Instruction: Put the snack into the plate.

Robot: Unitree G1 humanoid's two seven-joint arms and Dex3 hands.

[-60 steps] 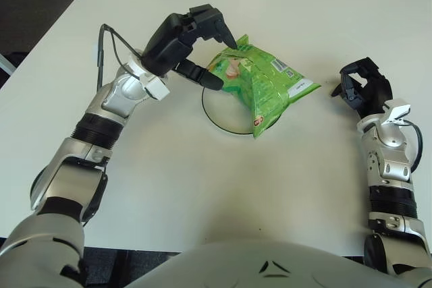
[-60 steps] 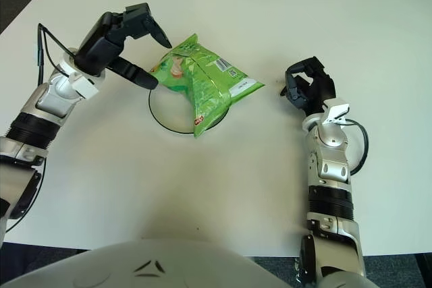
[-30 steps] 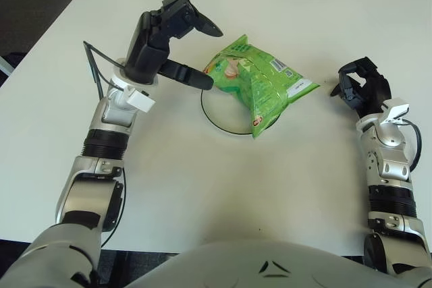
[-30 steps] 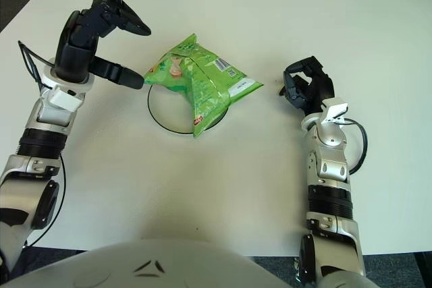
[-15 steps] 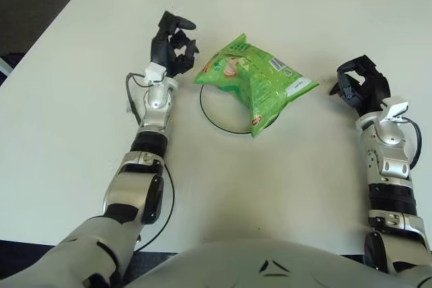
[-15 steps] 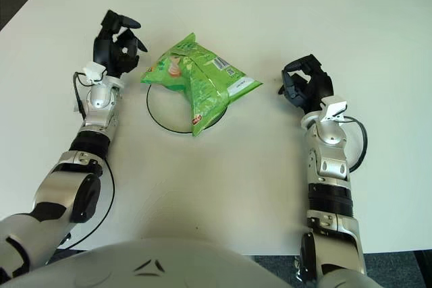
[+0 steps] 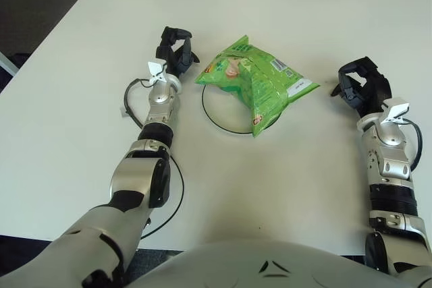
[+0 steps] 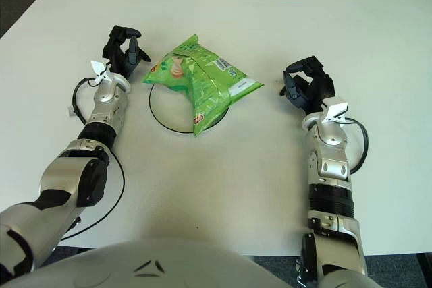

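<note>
White worktop [image 7: 223,187] fills the view. At 10 o'clock the left hand [image 7: 174,50] rests on it, fingers curled, holding nothing. Just right lies one plate [image 7: 219,116], dark-rimmed, with one green snack [image 7: 255,79] bag in it, overhanging toward 2 o'clock; its label is unreadable. At 3 o'clock the right hand [image 7: 363,87] sits curled, empty.

The snack bag [image 7: 255,80] is bright green with a white label patch; the plate [image 7: 219,114] is white, black-rimmed; the table [image 7: 270,166] is white.
</note>
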